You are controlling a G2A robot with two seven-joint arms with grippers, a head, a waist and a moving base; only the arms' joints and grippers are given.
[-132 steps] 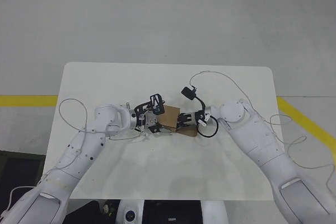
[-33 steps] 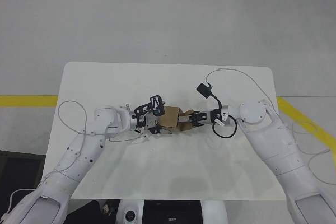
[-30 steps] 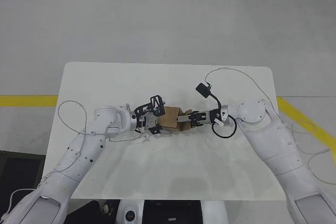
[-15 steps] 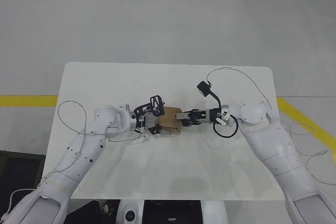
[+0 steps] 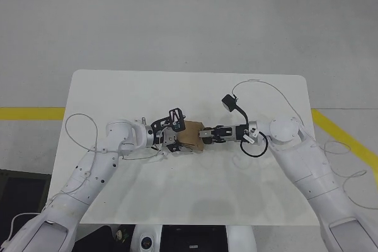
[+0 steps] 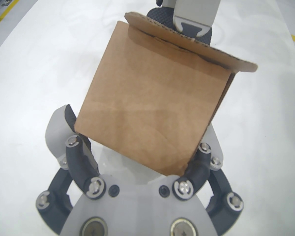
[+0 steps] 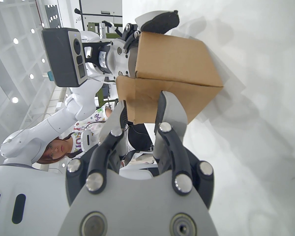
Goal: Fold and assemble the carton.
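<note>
Cardboard is sitting clamped in the left hand (image 6: 140, 133), which is gripping the carton (image 6: 150, 94) by its near end at the top view's centre. Opposite, the right hand (image 7: 142, 106), now stretched in level from the right, is meeting the end flap (image 6: 186, 50); whether it is clamping I cannot tell. The carton is looking squarer than seconds ago, so closing that flap is probably coming next.

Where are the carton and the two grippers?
carton (image 6: 152, 94), left wrist view, middle of its top face.
left gripper (image 6: 140, 126), left wrist view, midway between its fingertips.
right gripper (image 7: 141, 104), right wrist view, midway between its fingertips.
</note>
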